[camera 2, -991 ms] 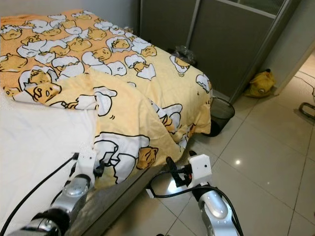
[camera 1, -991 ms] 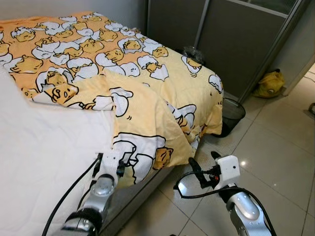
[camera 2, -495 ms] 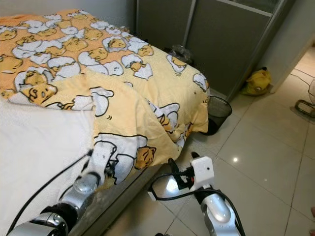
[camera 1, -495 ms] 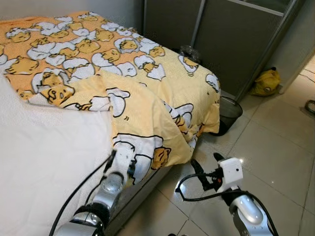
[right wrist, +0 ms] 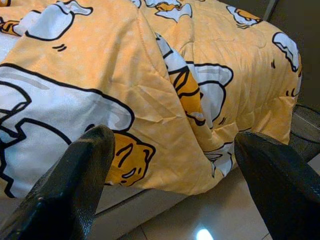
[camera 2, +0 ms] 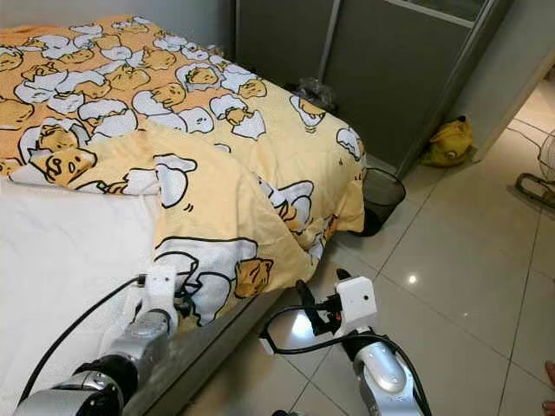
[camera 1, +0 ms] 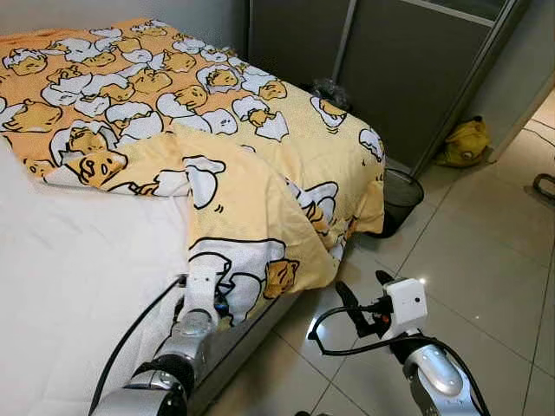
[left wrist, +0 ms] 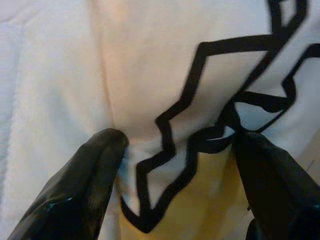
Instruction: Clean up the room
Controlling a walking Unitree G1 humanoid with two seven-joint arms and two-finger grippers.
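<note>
The yellow quilted duvet printed with white cracked-egg cartoon figures (camera 1: 251, 165) lies crumpled across the far half of the bed, with one folded-over flap spilling down the near side edge toward the floor. It looks like it was thrown back, leaving the white quilted mattress sheet (camera 1: 78, 286) bare on the robot's left, so straightening the cover is probably the step in hand.

The left gripper (left wrist: 175, 165) is at the lower hem of that hanging flap, right where the fabric meets the sheet at the bed's edge. Its two black fingers (left wrist: 95, 170) stand spread, pressed against the cloth on either side of a small raised ridge of the print, but not yet pinched together on it; I judge it is placed there to take the hem so the flap can be drawn up and flat.

The right gripper (camera 1: 364, 299) hovers over the pale glossy floor tiles (camera 1: 486, 260) beside the bed, fingers wide apart and holding nothing, pointed toward the drooping corner of the duvet.

Further off, a black mesh waste bin (camera 1: 403, 195) stands on the floor at the bed's foot, just beside the hanging corner, in front of grey sliding wardrobe doors (camera 1: 408, 61), and a yellow bag (camera 1: 468, 143) sits on the floor beyond.
</note>
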